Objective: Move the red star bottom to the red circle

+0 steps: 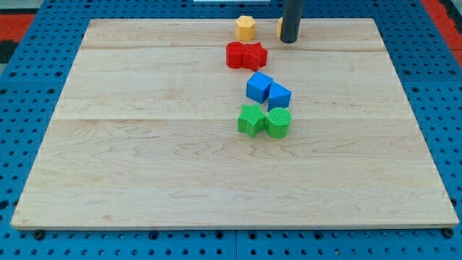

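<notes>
Wooden board [144, 159] on a blue pegboard surface. My tip [289, 41] sits near the view's top edge, right of centre, and is just a bare rod: nothing to open or clench, holding nothing, touching no task block. It stands directly in front of a yellow block [279, 27], mostly hidden behind the rod, shape not readable. A second yellow block [246, 28], roughly hexagonal, lies just to the view's left of the tip. Below these, the red circle [235, 55] and the red star [254, 55] sit side by side and touching, circle on the view's left, star on the view's right, both upper centre of the board. Judgement: task not finished; the star is beside the circle, not below it, so it needs carrying round toward the view's bottom side of the circle. The tip is above and to the right of the star, apart from it. The star is compact with no clear long axis; its points are hard to separate at this size, one seems to face the view's right. Further down: blue cube [258, 87] touching a second blue block [279, 94], then green star-like block [250, 119] touching green cylinder [279, 122]. The blue pair lies close beneath the star, which narrows the path.
</notes>
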Motion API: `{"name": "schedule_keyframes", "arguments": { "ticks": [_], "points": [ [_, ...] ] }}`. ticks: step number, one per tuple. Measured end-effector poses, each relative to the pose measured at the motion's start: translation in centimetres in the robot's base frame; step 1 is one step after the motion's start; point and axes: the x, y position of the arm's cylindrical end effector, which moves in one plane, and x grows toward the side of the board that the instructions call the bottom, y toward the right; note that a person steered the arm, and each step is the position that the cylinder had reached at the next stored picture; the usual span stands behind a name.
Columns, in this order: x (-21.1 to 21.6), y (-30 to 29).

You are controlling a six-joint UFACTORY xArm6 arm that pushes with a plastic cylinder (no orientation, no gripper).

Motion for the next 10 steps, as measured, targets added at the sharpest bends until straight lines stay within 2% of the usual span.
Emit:
{"name": "schedule_keyframes", "arguments": {
  "ticks": [3, 4, 6, 8, 10],
  "points": [
    [0.3, 0.0],
    [2.2, -0.9],
    [4.5, -6.0],
    [9.5, -6.9],
    [9.8, -13.2]
  ]
}}
